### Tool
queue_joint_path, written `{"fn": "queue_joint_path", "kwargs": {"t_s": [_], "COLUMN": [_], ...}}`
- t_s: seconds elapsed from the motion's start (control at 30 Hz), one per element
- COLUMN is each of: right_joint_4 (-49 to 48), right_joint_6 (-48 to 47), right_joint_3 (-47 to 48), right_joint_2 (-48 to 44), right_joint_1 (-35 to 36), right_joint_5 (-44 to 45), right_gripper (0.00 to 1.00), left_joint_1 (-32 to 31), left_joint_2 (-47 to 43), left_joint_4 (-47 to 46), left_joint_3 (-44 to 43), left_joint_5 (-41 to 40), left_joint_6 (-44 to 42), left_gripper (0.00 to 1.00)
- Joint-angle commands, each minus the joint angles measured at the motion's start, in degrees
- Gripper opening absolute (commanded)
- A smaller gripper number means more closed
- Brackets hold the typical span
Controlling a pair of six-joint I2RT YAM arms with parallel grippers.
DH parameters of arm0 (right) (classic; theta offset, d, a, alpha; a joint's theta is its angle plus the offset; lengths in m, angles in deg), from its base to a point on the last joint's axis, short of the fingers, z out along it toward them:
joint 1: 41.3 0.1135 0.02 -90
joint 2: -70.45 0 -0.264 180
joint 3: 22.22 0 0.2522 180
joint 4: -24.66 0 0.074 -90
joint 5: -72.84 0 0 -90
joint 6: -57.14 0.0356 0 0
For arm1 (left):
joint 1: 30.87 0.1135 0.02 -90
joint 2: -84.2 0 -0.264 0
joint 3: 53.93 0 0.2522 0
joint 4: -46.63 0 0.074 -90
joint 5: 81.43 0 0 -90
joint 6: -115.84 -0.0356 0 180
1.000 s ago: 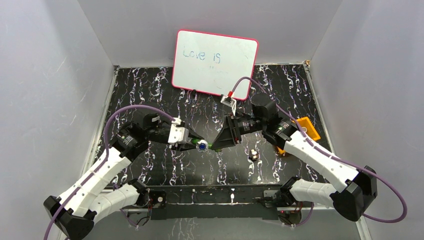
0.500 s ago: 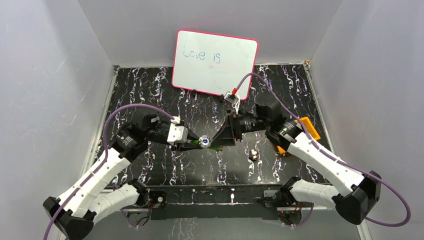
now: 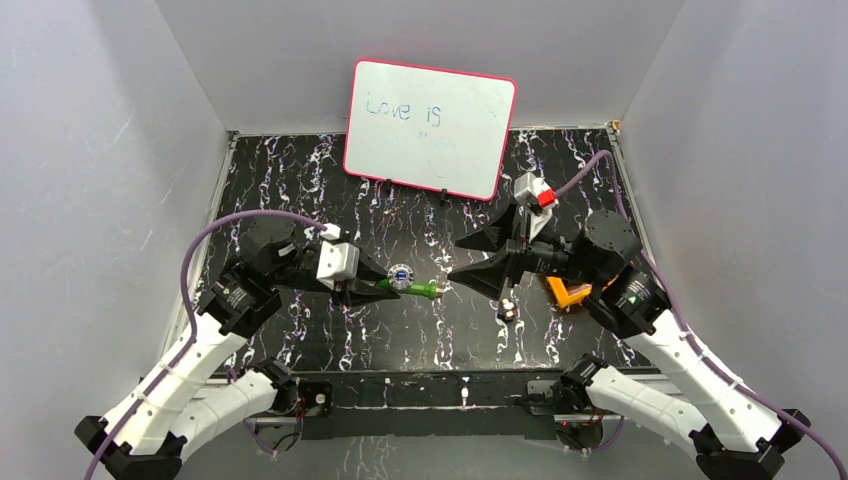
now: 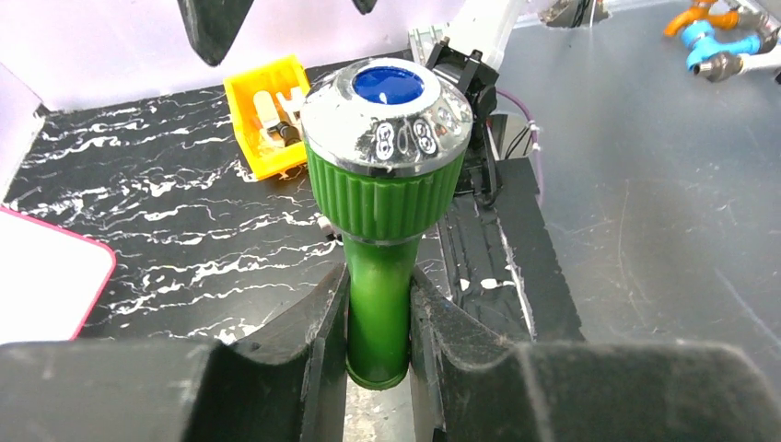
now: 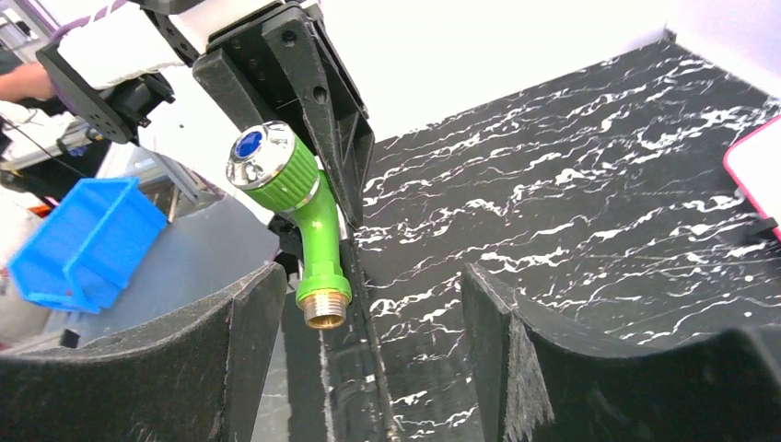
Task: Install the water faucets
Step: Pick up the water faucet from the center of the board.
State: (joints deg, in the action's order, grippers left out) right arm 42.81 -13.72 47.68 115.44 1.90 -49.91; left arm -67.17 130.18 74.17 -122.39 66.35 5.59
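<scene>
Your right gripper (image 3: 457, 258) has let go and backed off, jaws wide. Your left gripper (image 3: 375, 284) alone clamps the tap (image 3: 414, 288), so its thread is free.

The green tap (image 3: 416, 288), blue-and-silver knob up, sits clamped in the left pincer (image 4: 378, 313), threaded end free.

**Desk:** What can be read in this scene?
**Photographer:** Blue marker handwriting on the pink-framed whiteboard (image 3: 430, 128), propped at the back of the worktop (image 3: 300, 190), reads "Love is". Fainter strokes beneath it are illegible.
**Desk:** Anything else?
**Photographer:** On the green water faucet (image 4: 378, 276), the chrome rim of the knob (image 4: 387, 92) carries raised marks resembling "808". Whether they are digits or ornament is unclear.
</scene>
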Motion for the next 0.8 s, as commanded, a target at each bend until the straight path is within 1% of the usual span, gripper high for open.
{"fn": "queue_joint_path", "kwargs": {"t_s": [0.0, 0.13, 0.23, 0.4, 0.53, 0.67, 0.77], "right_joint_4": [-3.9, -2.6, -1.5, 1.9, 1.6, 0.7, 0.9], "right_joint_6": [-7.0, -8.8, -10.0, -14.4, -16.7, -19.9, -22.7], "right_joint_3": [0.3, 2.6, 4.0, 6.3, 6.2, 6.2, 5.8], "right_joint_2": [-1.2, 1.2, 2.6, 3.9, 5.3, 6.1, 6.4], "right_joint_1": [0.1, 0.2, 0.7, 3.0, 6.5, 11.0, 13.0], "right_joint_5": [0.5, -4.1, -5.7, -3.8, -2.8, 0.5, 2.7], "right_gripper": [0.78, 0.77, 0.81, 0.82, 0.82, 0.82, 0.81], "left_joint_1": [-0.3, -0.3, -0.3, -0.3, -0.2, -0.3, -0.3], "left_joint_2": [-1.0, -2.1, -2.1, -2.0, -2.0, -2.2, -2.5], "left_joint_4": [-3.0, -4.5, -4.5, -4.1, -3.9, -2.9, -2.7], "left_joint_3": [0.0, 0.8, 1.1, 1.4, 1.6, 1.5, 1.5], "left_joint_5": [-1.1, -1.4, -1.6, -1.2, -1.6, -2.7, -3.2], "left_joint_6": [8.6, 12.1, 13.3, 14.2, 14.4, 13.7, 13.2], "left_gripper": [0.00, 0.00, 0.00, 0.00, 0.00, 0.00, 0.00]}}
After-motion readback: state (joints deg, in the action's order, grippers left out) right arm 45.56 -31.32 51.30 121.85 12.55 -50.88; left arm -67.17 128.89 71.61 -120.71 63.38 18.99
